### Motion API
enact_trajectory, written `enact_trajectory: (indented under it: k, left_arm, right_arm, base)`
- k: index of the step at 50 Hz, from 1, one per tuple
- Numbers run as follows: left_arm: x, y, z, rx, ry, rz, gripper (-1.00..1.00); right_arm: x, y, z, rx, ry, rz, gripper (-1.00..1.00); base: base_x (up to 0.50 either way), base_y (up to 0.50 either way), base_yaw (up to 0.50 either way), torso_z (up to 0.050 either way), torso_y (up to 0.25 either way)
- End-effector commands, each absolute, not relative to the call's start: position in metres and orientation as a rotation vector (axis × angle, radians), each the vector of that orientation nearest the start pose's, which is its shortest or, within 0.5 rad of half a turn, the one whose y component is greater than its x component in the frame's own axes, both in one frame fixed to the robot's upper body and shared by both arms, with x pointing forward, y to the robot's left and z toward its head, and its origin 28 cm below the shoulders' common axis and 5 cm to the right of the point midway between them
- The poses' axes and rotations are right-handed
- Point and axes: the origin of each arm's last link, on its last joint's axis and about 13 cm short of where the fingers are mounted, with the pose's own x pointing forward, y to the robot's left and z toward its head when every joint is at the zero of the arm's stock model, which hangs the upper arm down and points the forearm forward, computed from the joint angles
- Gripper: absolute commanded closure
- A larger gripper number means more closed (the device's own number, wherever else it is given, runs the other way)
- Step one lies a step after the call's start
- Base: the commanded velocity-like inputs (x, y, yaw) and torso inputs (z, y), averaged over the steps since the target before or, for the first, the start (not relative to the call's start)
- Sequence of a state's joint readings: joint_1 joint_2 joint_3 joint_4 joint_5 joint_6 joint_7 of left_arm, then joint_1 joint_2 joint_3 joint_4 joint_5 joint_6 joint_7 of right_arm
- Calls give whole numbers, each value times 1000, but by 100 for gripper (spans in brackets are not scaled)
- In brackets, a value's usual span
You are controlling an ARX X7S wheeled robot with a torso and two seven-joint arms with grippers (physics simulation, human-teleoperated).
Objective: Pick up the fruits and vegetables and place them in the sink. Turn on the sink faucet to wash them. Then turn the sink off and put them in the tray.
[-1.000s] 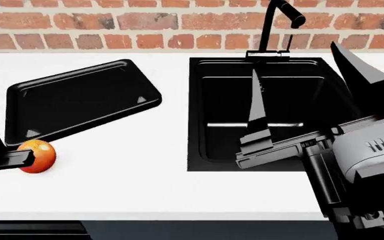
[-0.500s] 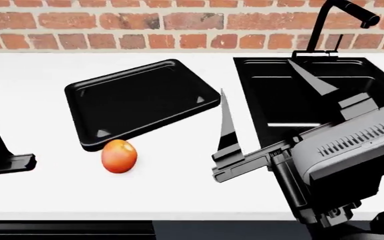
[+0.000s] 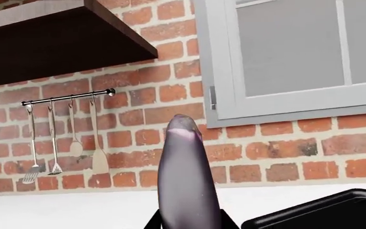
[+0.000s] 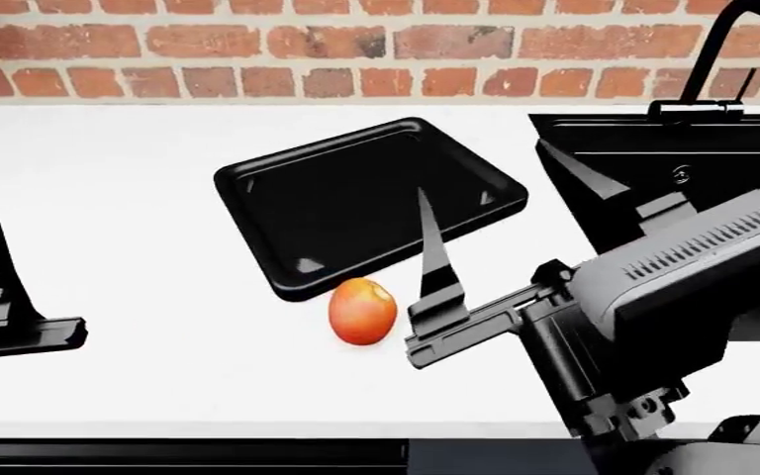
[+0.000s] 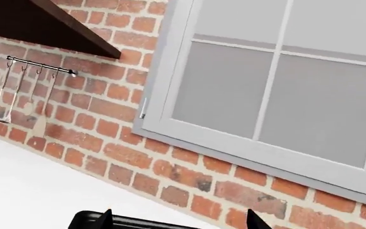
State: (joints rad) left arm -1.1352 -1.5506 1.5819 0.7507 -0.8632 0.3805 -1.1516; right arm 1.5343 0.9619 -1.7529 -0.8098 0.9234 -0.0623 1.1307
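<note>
The left gripper (image 3: pixel 189 224) is clamped on the eggplant (image 3: pixel 188 181), which stands upright out of the jaws in the left wrist view, its pale tip toward the brick wall (image 3: pixel 285 157); in the head view only a dark purple sliver of it shows at the left edge, above the left gripper's black body. The fruit (image 4: pixel 361 311) sits on the white counter (image 4: pixel 130 208), just in front of the tray's near corner and seemingly a hair apart from its rim. The tray (image 4: pixel 254 188) lies askew on the counter, left of the sink (image 4: pixel 578 126), with nothing in it. The sink is at the right of the head view, largely covered by the right arm (image 4: pixel 684 287); its basin shows a small round overflow on the back wall, and no produce is seen in the visible part. The faucet (image 4: pixel 720 49) rises behind the sink, its base on the back rim. The right gripper (image 4: pixel 513 208) is spread wide and holds nothing: one finger (image 4: pixel 435 259) stands up over the tray's right near edge, just right of the fruit, and the other reaches over the sink's left rim. In the right wrist view the two fingertips barely poke in at the frame edge, well apart, with the tray's rim between them. That view otherwise takes in a grey-framed window (image 5: pixel 278 90), a dark shelf (image 5: pixel 49 24) and a utensil rail (image 5: pixel 40 65) on the brick.
</note>
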Motion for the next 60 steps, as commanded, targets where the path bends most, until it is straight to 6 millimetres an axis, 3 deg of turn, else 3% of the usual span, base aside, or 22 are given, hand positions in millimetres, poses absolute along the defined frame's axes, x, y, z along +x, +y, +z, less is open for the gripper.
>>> enact_trajectory:
  k: [1,7,21,31,41,60]
  left_arm:
    - [157,292,210,127,-345,166,100]
    - [159,291,210,129,-342,161,100]
    - [159,293,210,134,-340,172,100]
    - [160,295,208,138,-339,180,100]
    - [161,297,206,126,-330,191,100]
    - [163,297,207,124,-330,190,100]
  right_arm:
    - [188,-83,232,5,-249,380,-100]
    - [197,-81,247,87,-120,487,-100]
    - [217,-74,258,-25,4,609,-100]
    - [240,-69,246,-46,98,643,-100]
    - [247,-63,236,-72,143,681,-100]
    - [240,-60,241,-123,185,714,-100]
  base:
    - [0,0,0,0,0]
    - [0,0,0,0,0]
    - [0,0,0,0,0]
    - [0,0,0,0,0]
    - [0,0,0,0,0]
    - [0,0,0,0,1]
